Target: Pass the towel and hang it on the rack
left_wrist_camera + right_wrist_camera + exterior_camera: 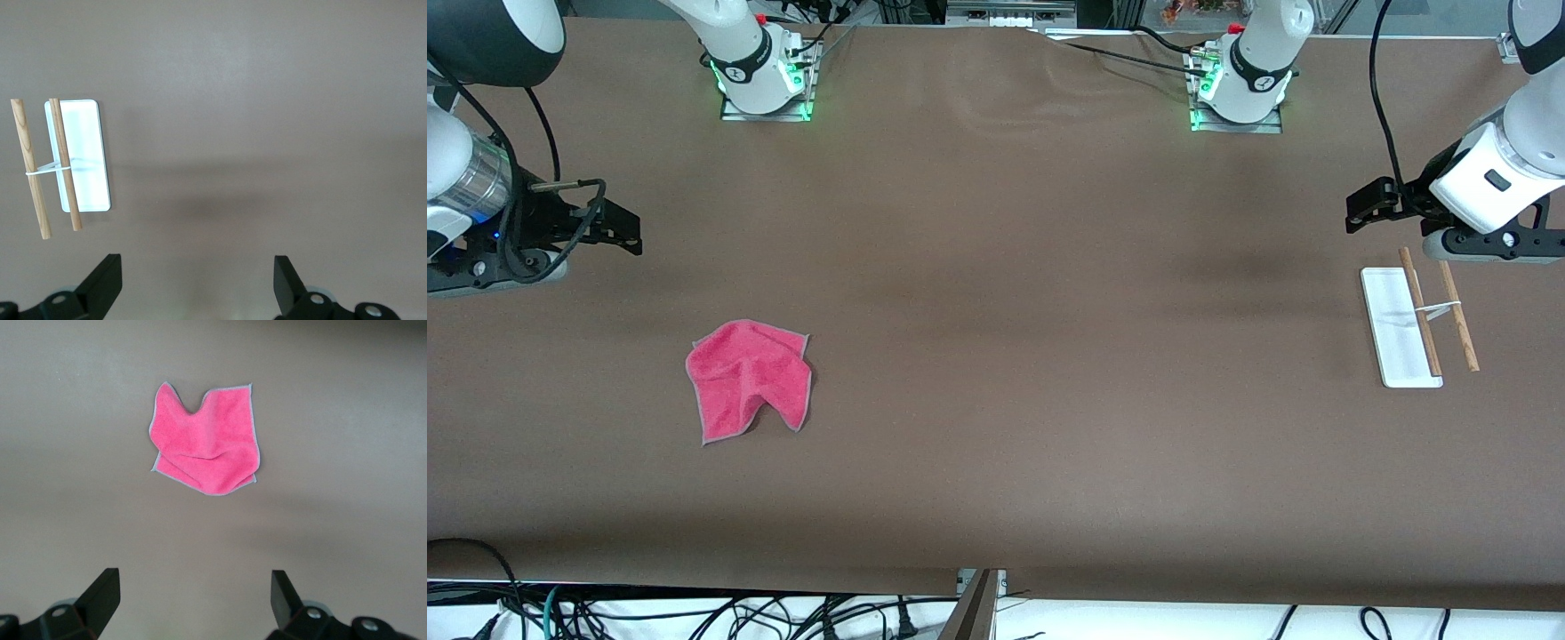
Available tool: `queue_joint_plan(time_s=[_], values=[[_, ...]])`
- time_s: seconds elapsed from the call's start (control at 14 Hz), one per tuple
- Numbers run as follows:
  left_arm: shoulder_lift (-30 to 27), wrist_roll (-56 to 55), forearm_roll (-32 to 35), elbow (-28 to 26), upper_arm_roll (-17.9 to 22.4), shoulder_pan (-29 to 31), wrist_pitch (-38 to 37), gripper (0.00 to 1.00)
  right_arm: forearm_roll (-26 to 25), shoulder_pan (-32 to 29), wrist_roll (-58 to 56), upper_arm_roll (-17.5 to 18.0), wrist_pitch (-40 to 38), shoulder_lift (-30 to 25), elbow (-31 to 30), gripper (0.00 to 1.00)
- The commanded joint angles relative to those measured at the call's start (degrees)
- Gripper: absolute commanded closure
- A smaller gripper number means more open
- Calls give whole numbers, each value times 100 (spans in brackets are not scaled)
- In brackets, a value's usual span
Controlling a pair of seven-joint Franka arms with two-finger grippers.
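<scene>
Towel lies crumpled on the brown table, pink-red side up, thin grey edging visible along the borders. It sits toward the right arm's end of the table, roughly midway between the base-side edge and the camera-side edge, a bit nearer the front camera. One corner is folded over and the middle is puckered; it is not flat.

Right gripper hangs in the air over the table near the right arm's end, fingers spread wide, nothing between them. The towel is well apart from it, lying on the table nearer the front camera than the spot under the gripper. In the right wrist view the towel shows ahead of the open fingers, no contact, bare table between them.

Rack stands near the left arm's end of the table: flat white rectangular base, two thin light-brown wooden rods running parallel, joined by a small white piece. One rod runs above the base's edge, the other overhangs outside it toward the table's end.

Left gripper hovers over the table just beside the rack's base-side end, fingers wide apart, holding nothing. In the left wrist view the rack sits off to the side of the open fingers, not touched.

Towel and rack are well apart, at the two ends of the table.
</scene>
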Motion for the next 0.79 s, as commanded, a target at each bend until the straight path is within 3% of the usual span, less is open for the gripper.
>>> queue_joint_plan(time_s=[0.0,0.71], values=[[27,-30,-4,161,-11,37,-160,0,44,5,-33,6,-94,-55,45,0],[27,-38,-4,161,-29,37,-177,0,-9,-4,-41,-2,-50,-29,62,0]])
